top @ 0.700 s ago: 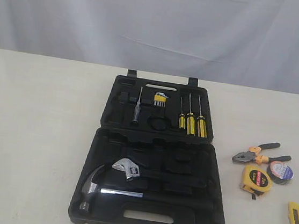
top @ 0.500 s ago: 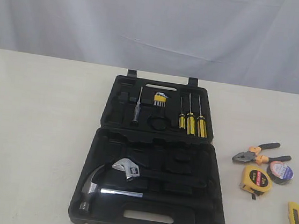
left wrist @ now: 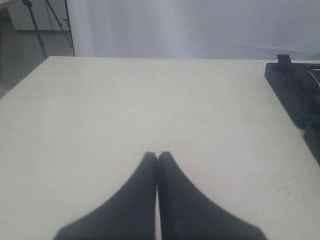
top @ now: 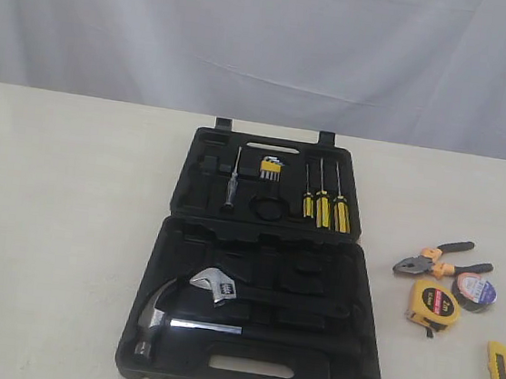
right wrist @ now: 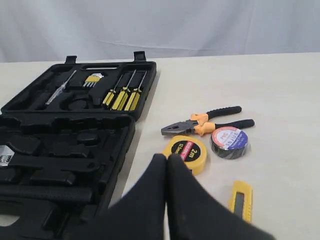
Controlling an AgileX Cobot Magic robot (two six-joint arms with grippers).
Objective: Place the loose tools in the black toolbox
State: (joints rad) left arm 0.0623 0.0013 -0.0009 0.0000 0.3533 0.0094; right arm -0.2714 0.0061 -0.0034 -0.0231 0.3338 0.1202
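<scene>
Nothing stowed yet: your right claw [right wrist: 166, 156] is pressed together and empty, tape measure [right wrist: 186, 151] just ahead of its tips, pliers [right wrist: 207, 122] and tape roll [right wrist: 229, 141] beyond, utility knife [right wrist: 241, 200] beside it, black toolbox [right wrist: 60, 145] open on its other side, so spread the claw, then drop onto one.

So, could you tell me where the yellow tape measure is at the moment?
In the exterior view, the yellow tape measure lies on the table right of the black toolbox, just below the pliers and beside the tape roll.
</scene>
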